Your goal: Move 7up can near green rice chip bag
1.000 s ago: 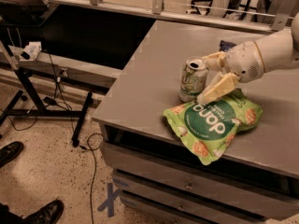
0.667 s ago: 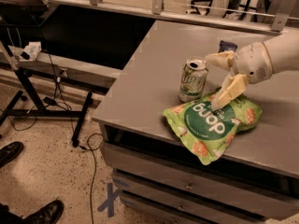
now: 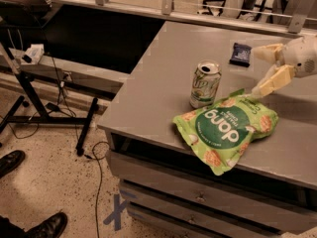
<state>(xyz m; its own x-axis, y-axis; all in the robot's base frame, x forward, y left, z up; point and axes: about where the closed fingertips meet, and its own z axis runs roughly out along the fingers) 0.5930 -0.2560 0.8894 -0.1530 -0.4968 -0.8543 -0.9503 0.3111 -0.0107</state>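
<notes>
The 7up can (image 3: 205, 84) stands upright on the grey table (image 3: 163, 78), its base touching the far left edge of the green rice chip bag (image 3: 226, 129). The bag lies flat near the table's front edge with its "dang" circle facing up. My gripper (image 3: 265, 69) is at the right, above the bag's far right corner, well clear of the can. Its two pale fingers (image 3: 271, 81) are spread apart and hold nothing.
A small dark blue packet (image 3: 240, 53) lies on the table behind the can. Drawers (image 3: 198, 197) run under the table's front. A black stand with cables (image 3: 54, 108) is on the floor at left, and shoes (image 3: 12, 160) show at the lower left.
My gripper has drawn back to the right and up. The can stays standing beside the bag.
</notes>
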